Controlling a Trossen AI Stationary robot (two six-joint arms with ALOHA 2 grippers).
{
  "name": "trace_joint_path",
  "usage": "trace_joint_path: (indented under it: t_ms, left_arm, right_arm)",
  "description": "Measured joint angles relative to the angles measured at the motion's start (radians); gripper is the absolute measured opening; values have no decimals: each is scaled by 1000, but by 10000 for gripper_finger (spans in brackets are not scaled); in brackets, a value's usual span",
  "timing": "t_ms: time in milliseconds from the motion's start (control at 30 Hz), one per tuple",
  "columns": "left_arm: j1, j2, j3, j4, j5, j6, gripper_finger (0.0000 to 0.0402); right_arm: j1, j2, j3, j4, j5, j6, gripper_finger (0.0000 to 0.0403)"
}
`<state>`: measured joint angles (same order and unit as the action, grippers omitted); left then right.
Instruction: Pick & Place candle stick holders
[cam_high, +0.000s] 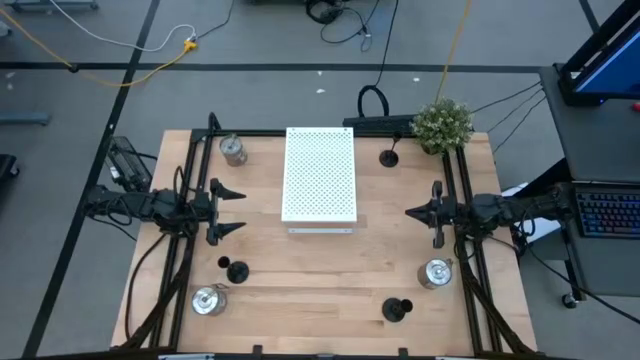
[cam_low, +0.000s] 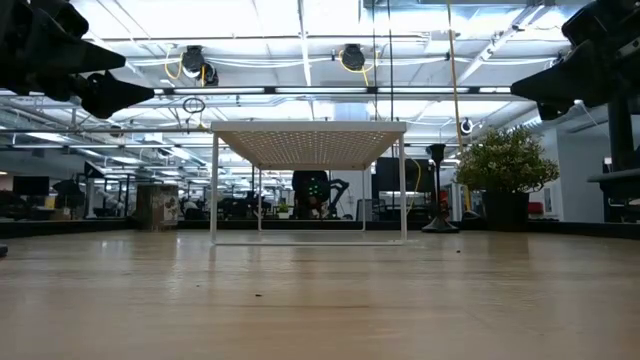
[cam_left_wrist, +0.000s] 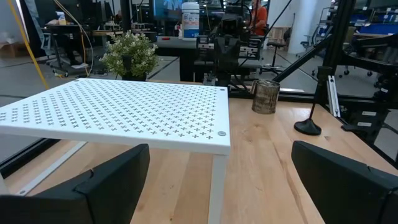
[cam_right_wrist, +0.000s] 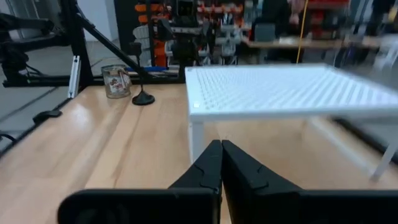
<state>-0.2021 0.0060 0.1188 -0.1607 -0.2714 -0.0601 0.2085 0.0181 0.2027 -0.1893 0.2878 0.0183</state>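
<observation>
Three silver candle stick holders stand on the wooden table: far left (cam_high: 233, 150), near left (cam_high: 208, 299) and near right (cam_high: 436, 272). Three black ones with thin stems stand at the far right (cam_high: 389, 157), near left (cam_high: 237, 270) and near right (cam_high: 398, 309). My left gripper (cam_high: 243, 211) hovers open at the table's left edge, pointing level toward the white board. My right gripper (cam_high: 410, 211) hovers shut at the right edge, also facing the board. Neither has anything between its fingers. The left wrist view shows a silver holder (cam_left_wrist: 265, 96) and a black one (cam_left_wrist: 308, 124).
A white perforated board (cam_high: 320, 175) on thin legs stands mid-table between the two grippers. A green bushy plant (cam_high: 443, 125) sits at the far right corner. Bare wood lies along the near half of the table, between the holders.
</observation>
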Motion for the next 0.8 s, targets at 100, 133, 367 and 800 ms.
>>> trace_joint_path:
  t_ms: [100,133,367,800]
  left_arm:
    - [0,0,0,0,0,0,397]
    - [0,0,0,0,0,0,397]
    - [0,0,0,0,0,0,397]
    - [0,0,0,0,0,0,397]
  right_arm:
    - [0,0,0,6,-2,-84,0]
    - [0,0,0,5,-2,-96,0]
    - [0,1,0,5,-2,-110,0]
    - [0,3,0,5,-2,-110,0]
